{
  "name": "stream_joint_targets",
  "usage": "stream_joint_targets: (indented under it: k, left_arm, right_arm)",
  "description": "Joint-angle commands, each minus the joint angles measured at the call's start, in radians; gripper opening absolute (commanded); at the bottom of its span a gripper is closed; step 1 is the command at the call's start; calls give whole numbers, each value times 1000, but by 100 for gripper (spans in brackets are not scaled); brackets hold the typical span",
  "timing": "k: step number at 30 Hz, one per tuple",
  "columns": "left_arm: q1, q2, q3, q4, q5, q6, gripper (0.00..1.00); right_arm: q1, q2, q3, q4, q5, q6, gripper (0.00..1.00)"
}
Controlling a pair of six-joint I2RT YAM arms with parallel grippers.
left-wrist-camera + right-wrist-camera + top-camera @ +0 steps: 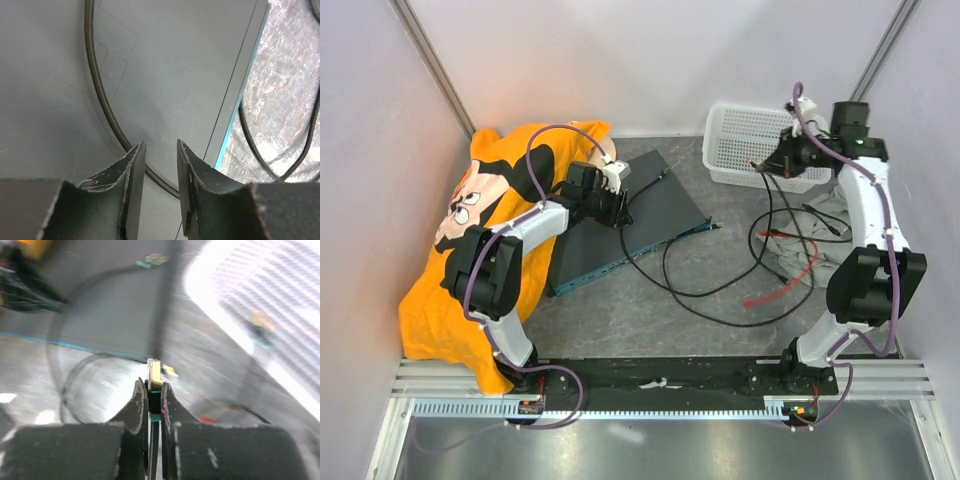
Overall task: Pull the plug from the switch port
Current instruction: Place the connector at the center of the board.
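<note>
Plug (154,372) is sitting pinched between the fingers of the right pincer (154,386), which is closing tightly on its teal collar, the clear gold-tipped end sticking out beyond the fingertips. In the overhead view this right pincer (769,165) is hanging at the far right of the bench (650,330), over the middle of the near rim of the white mesh basket (745,140), well apart from the switch (655,205). The switch is lying flat and angled at the middle left of the bench, its teal front face (620,262) pointing toward the near right. A black cable (720,292) is looping across the bench between the switch and the right arm, with a red cable (780,288) lying near it. The left pincer (623,215) is hovering over the switch's dark top; in its wrist view the left pincer (160,146) is showing a narrow gap with nothing gripped, and a strand of black cable (100,100) is curving over the switch's top below it. An orange cartoon-print cloth (460,250) is lying along the left side under the left arm.
</note>
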Motion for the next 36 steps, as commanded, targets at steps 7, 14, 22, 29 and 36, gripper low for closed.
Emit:
stream_joint_targets:
  k: [7,14,22,29,36]
  left_arm:
    - [3,-88,47,41,38,-17,39]
    - [3,-147,-17,59,40,-66,39]
    - [4,-249,-57,2,-55,-60,40]
    - [24,-329,-120,-47,-161,-71,45]
    - [123,-423,-186,-56,-204,-301,45]
  right_arm:
    - [-148,26,268,-254,342,-364,1]
    - [-142,104,193,-114,327,-224,23]
    - [-50,35,217,-95,218,-176,98]
    - [546,-183,-183,-106,211,-333,98]
    - [817,-137,-379,-11,278,-240,97]
